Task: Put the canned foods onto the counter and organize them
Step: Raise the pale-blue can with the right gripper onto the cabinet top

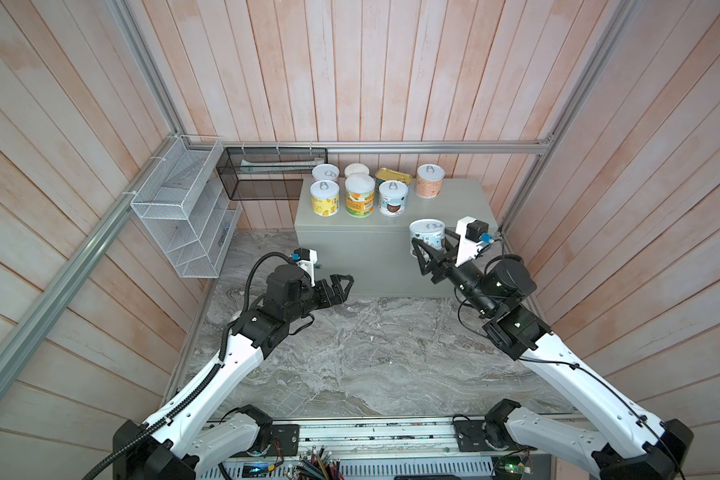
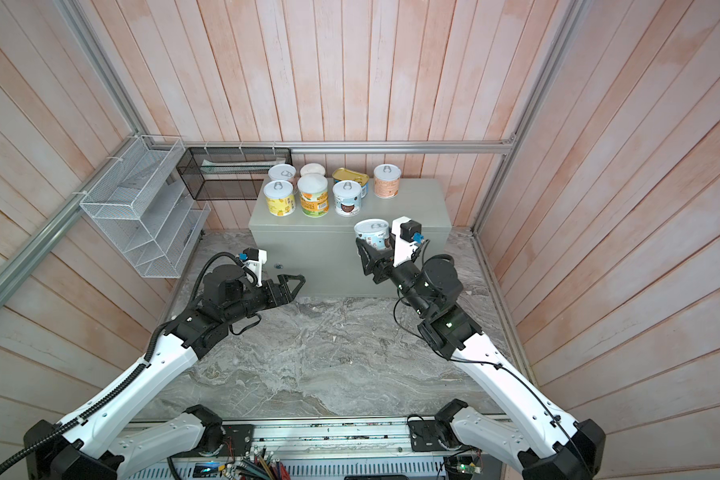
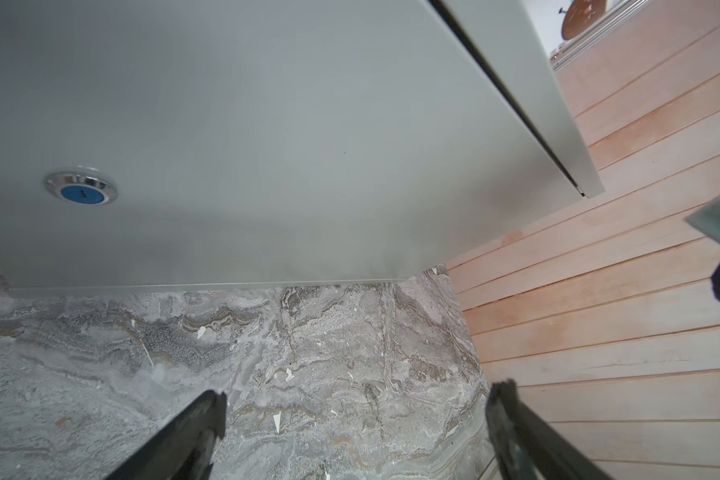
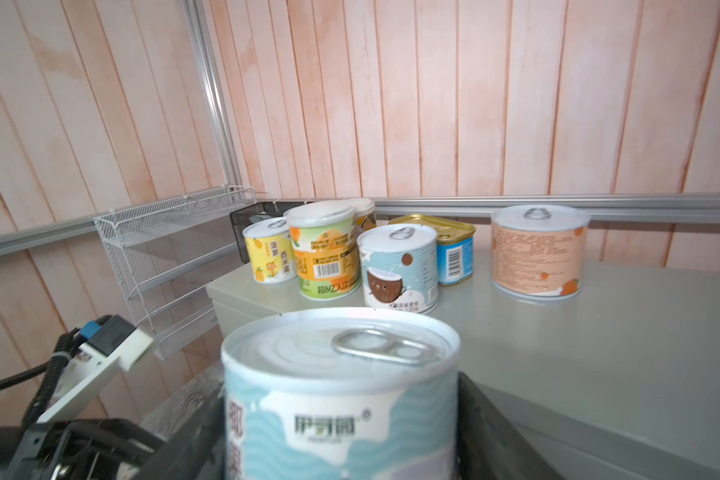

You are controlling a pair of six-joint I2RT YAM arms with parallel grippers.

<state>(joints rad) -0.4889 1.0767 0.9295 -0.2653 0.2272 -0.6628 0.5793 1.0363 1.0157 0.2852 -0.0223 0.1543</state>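
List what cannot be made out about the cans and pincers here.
Held blue can: base cut off by the right wrist view's bottom edge; the right pincer covers it in both top views.
Rear white-lidded can: label mostly hidden behind the orange-green can in both top views.
Gold tin: front partly hidden by the coconut can.
Left pincer: finger bases cut off in the left wrist view.

Top views overlook the counter (image 1: 462, 208); wrist views close
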